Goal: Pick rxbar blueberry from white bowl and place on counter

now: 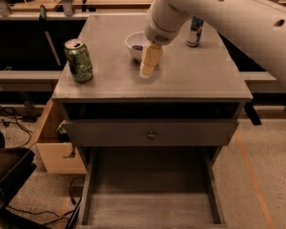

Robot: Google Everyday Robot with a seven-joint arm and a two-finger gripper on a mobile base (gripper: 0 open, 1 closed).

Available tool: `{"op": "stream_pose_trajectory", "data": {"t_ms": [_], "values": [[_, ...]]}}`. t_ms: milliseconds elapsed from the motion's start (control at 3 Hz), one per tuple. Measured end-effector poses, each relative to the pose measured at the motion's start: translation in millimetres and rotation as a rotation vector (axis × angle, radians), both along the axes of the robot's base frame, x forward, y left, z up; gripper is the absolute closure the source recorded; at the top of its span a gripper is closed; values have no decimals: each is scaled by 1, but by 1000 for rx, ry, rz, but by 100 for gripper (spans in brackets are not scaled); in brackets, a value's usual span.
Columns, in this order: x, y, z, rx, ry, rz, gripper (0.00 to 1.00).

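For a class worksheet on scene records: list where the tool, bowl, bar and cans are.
tool: tip down, just in front of the white bowl
white bowl: on grey counter, back middle
rxbar blueberry: dark, inside the bowl
green can: upright, counter's left edge
blue can: upright, back right of bowl

white bowl (pixel 131 42) partly behind tool (pixel 149 65), arm (pixel 238 18) cropped
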State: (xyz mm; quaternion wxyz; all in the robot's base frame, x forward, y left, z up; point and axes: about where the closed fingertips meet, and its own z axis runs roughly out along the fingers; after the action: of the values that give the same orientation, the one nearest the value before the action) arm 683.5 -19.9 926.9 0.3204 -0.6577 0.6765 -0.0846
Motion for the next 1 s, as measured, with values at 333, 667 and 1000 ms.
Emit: {"op": "stream_pose_trajectory", "data": {"t_ms": [333, 667, 1000], "values": [[9, 9, -12, -4, 26, 24, 15], [15, 12, -21, -6, 43, 37, 38], [18, 15, -26, -8, 51, 48, 62]]}}
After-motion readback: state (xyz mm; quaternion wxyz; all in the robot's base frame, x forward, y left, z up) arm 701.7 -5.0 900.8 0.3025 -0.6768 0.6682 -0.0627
